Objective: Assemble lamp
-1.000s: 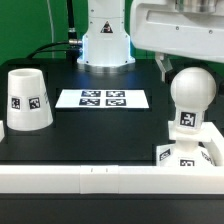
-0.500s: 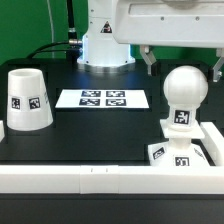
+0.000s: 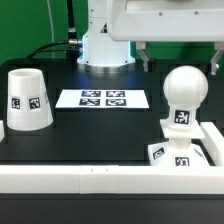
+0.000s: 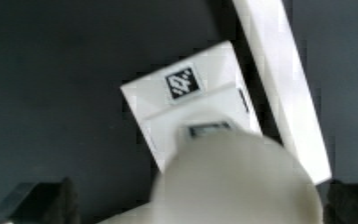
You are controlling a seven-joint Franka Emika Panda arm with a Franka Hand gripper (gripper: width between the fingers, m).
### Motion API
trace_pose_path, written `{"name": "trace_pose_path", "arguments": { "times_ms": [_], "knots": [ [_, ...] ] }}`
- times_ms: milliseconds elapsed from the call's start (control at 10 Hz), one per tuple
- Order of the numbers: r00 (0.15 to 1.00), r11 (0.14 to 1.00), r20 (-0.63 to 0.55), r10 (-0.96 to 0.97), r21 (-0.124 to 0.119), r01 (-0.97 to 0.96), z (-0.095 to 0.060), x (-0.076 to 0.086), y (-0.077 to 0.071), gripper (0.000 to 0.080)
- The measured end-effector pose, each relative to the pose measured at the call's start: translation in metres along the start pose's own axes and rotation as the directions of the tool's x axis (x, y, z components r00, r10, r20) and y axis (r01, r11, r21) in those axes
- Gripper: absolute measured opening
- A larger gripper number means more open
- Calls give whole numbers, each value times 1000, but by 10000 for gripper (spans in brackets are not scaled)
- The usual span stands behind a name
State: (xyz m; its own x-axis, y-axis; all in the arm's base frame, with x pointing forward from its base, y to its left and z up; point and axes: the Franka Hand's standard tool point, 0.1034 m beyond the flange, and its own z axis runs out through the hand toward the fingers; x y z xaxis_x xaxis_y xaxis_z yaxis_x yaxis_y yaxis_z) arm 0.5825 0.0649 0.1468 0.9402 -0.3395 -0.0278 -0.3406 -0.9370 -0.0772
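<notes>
The bulb stem stands upright with its round head on top, on the flat square base at the exterior view's right, against the white front wall. My gripper is open just above the round head, with one finger on each side and neither touching it. In the wrist view the round head fills the space between my gripper fingers, with the tagged base beyond it. The tapered shade stands mouth down at the exterior view's left.
The marker board lies flat in the middle of the black table. A white wall runs along the front edge and also shows in the wrist view. The robot's base stands behind the marker board.
My gripper has risen off the bulb stem and its fingers are still wide open. The bulb stem and base sit slightly further to the exterior view's left than one second ago.
</notes>
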Motion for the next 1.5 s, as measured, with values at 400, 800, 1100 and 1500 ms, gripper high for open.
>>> {"name": "trace_pose_path", "arguments": {
  "times_ms": [400, 800, 1100, 1500],
  "knots": [
    [978, 978, -12, -207, 30, 207, -16, -3, 83, 699],
    [980, 980, -22, -197, 19, 197, -8, -3, 103, 699],
    [966, 966, -20, -258, 13, 259, -2, -6, 112, 699],
    [938, 938, 8, -345, 19, 345, -3, -35, 193, 699]
  ]
}}
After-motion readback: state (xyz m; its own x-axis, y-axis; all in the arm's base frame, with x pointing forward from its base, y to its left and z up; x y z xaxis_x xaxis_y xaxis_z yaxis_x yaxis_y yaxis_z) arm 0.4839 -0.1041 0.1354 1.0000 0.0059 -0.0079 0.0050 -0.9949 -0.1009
